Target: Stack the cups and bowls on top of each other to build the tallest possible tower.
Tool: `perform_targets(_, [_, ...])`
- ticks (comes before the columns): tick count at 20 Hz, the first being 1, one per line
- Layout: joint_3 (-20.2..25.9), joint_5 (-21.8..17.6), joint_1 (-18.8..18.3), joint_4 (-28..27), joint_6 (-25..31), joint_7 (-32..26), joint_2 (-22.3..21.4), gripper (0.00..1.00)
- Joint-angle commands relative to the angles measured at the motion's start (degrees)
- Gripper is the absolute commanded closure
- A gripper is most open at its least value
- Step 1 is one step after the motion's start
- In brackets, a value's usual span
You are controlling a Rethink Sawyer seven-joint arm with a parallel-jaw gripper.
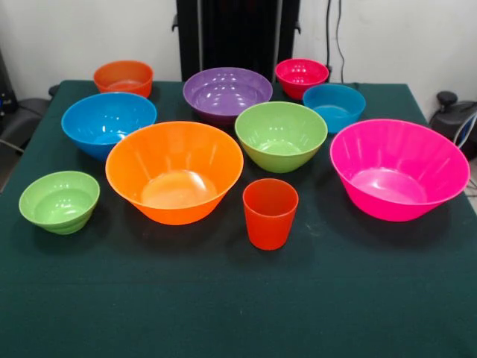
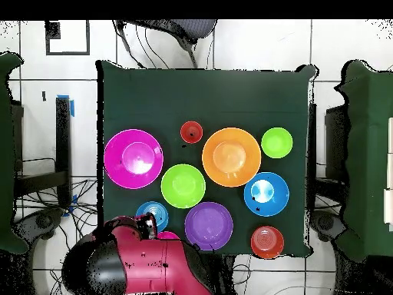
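Tumbler (image 1: 270, 212) stands among separate bowls (image 1: 174, 171).

Red arm (image 2: 142, 265) folded high over own base, seen from overhead, drawn back at table's robot-side edge. Black pedestal (image 1: 237, 33) upright in front view. Gripper itself not made out in either view.
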Motion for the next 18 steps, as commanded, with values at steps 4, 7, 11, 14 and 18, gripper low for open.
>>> perform_targets(4, [-1.2, -4.7, 1.7, -2.5, -0.1, 10.4, 5.1, 0.0])
perform_targets(7, [-0.6, -4.0, 0.7, -1.6, -4.3, 9.8, 7.5, 0.0])
perform_targets(11, [-0.3, -5.1, -0.2, -1.2, -11.0, 9.5, 11.9, 0.0])
perform_targets(14, [-1.2, -5.3, -0.1, -1.8, -14.8, 10.2, 15.2, 0.0])
perform_targets(18, [-1.8, -5.4, -0.3, -3.2, -16.8, 9.1, 18.1, 0.0])
